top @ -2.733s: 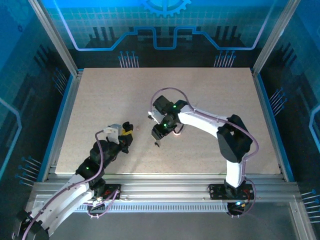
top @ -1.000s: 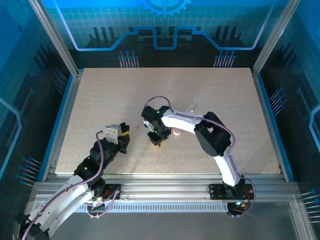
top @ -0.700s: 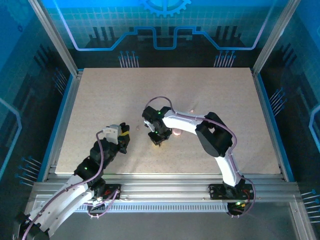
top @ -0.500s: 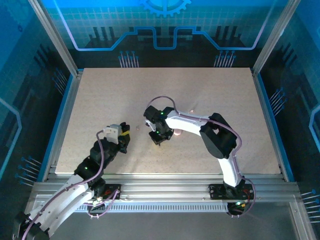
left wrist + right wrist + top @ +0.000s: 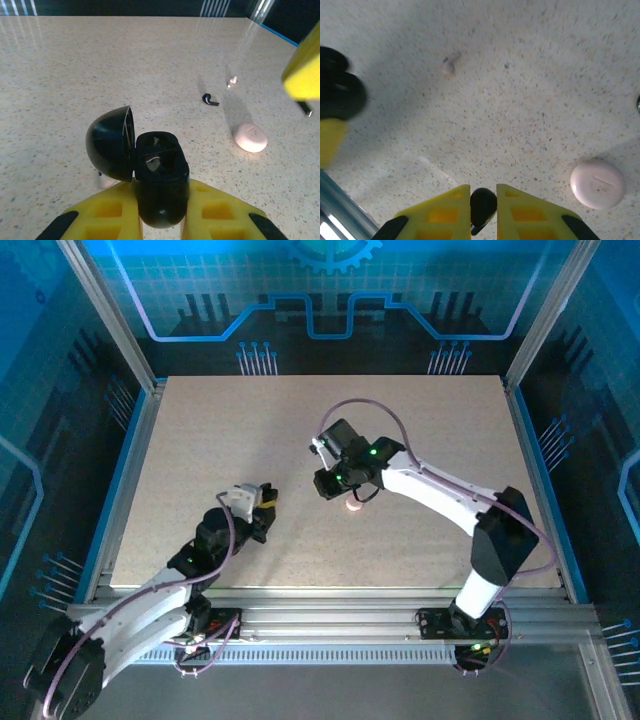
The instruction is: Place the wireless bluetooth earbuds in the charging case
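While clamping open black charging case [image 5: 160, 165] in left gripper [image 5: 161, 200], pinching black earbud [image 5: 482, 207] in right gripper [image 5: 483, 189].
Loose on table [image 5: 75, 65]: second black earbud [image 5: 210, 100], pink earbud [image 5: 231, 80].

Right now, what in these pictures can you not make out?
Left wrist view: a pale bit beside the glossy black open charging case; its lid hides most of it.
Right wrist view: a dark thing cut off by the right edge.
Right wrist view: the small black piece in the right pincer; the yellow fingers cover its sides.
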